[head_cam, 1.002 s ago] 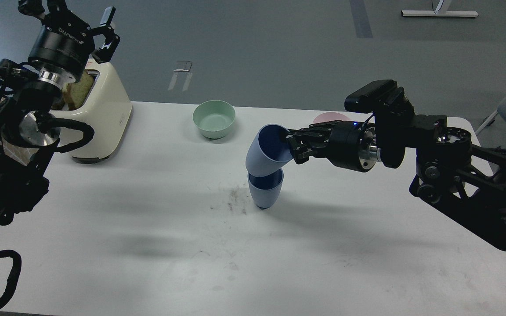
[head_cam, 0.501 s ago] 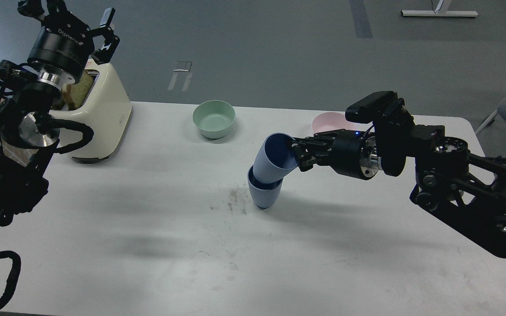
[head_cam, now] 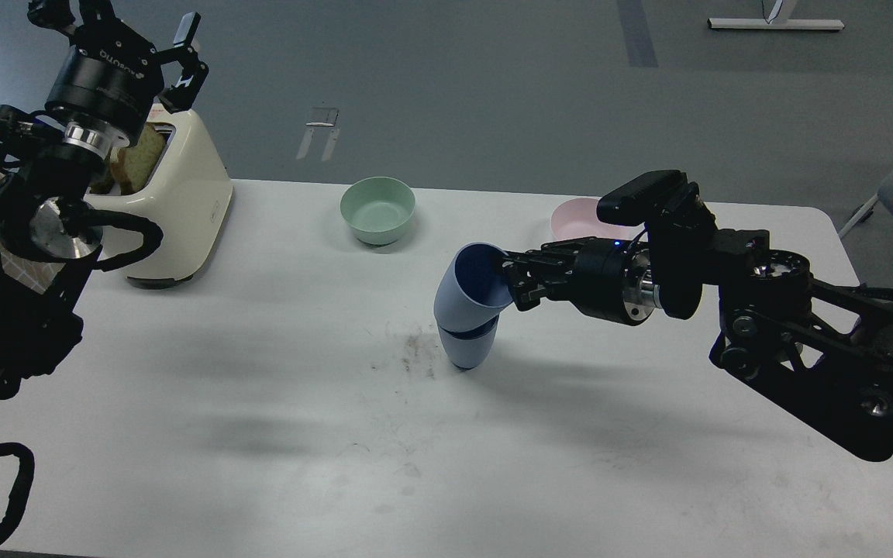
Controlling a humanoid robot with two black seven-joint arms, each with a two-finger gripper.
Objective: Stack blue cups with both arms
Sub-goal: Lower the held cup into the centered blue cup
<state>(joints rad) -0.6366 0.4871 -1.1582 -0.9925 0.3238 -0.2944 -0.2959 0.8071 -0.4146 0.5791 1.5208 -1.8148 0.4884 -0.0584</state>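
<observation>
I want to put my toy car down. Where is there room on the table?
Bare table all along the near edge, and between the toaster and the blue cups. It is crowded where the right gripper holds the tilted cup, near the pink bowl.

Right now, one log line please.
right gripper: shut on upper blue cup | tilted, partly nested in lower blue cup | left gripper: open, raised

White surface, scuffed, with a dark smudge patch near the middle. Directly on it: cream toaster at the far left with bread in its slots, green bowl at the far centre, pink bowl at the far right, partly hidden. Lower blue cup stands upright just right of the smudge, with a second cup tilted into it.
</observation>
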